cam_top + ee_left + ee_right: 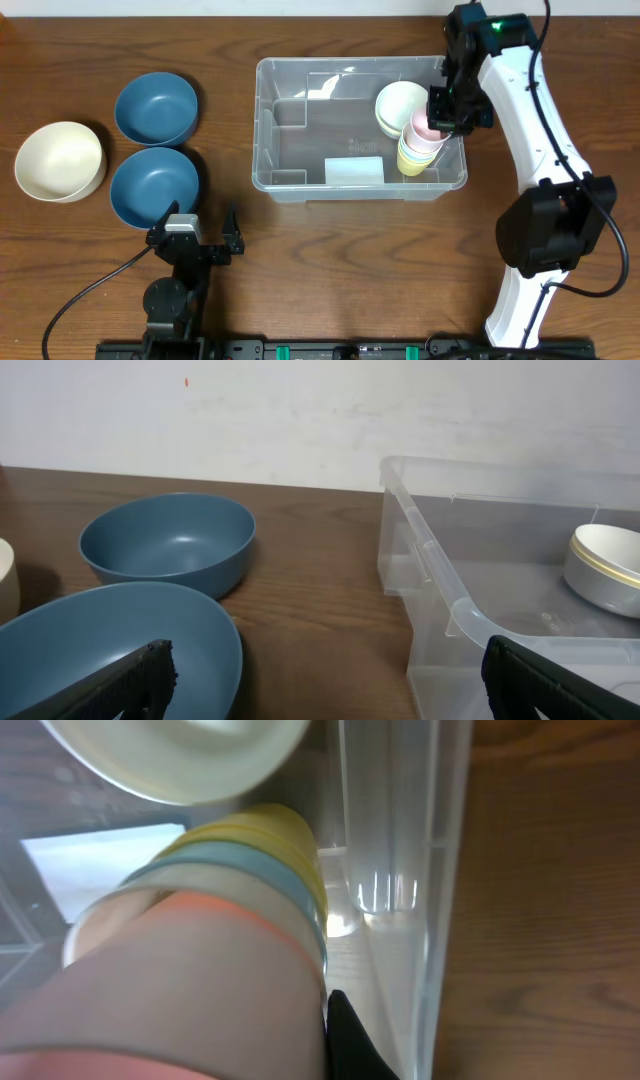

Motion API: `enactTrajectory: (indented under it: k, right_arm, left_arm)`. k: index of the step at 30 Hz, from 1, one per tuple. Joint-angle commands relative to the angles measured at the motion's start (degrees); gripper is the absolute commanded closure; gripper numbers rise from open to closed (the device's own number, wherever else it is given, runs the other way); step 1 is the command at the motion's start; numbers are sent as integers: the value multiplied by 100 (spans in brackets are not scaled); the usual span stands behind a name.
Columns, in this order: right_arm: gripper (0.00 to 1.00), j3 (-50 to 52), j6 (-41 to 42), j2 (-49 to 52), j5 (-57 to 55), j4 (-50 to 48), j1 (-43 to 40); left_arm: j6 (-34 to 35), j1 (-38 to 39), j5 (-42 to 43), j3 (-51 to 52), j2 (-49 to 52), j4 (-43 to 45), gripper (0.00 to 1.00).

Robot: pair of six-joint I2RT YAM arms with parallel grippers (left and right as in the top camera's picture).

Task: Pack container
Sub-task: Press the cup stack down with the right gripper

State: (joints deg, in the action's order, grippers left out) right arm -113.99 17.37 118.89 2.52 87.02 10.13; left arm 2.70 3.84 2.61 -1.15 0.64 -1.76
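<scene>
Pastel stacked cups [200, 945] and a pale bowl [400, 105] are inside the container [259, 130].

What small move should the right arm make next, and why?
Probably open the right tool and let go of the cup stack: the stack is already inside the container, close to an end wall and beside the cream bowl packed there.
</scene>
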Motion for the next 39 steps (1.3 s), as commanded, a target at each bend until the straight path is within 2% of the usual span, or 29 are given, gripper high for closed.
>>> enactTrajectory:
  k: [1,12,19,31,36,38,39]
  right_arm:
    - [95,295,37,11,-83,-103,0]
    - [90,841,37,11,-79,-466,7]
    - [69,841,37,11,-79,-546,7]
    - [61,896,39,28,-55,-699,177]
    - [61,1060,44,28,-55,-868,326]
    - [66,1158,85,28,-55,-962,343]
    - [72,1207,103,28,-50,-997,343]
  left_arm:
    - [-96,-28,-111,92,-4,-227,2]
    - [-96,-28,-111,92,-4,-229,2]
    - [-96,-28,-111,92,-4,-227,2]
    - [-96,-28,-111,92,-4,-227,2]
    - [-96,-28,-111,92,-4,-229,2]
    - [-96,-28,-111,92,-4,-229,2]
    - [-96,-28,-111,92,-4,-229,2]
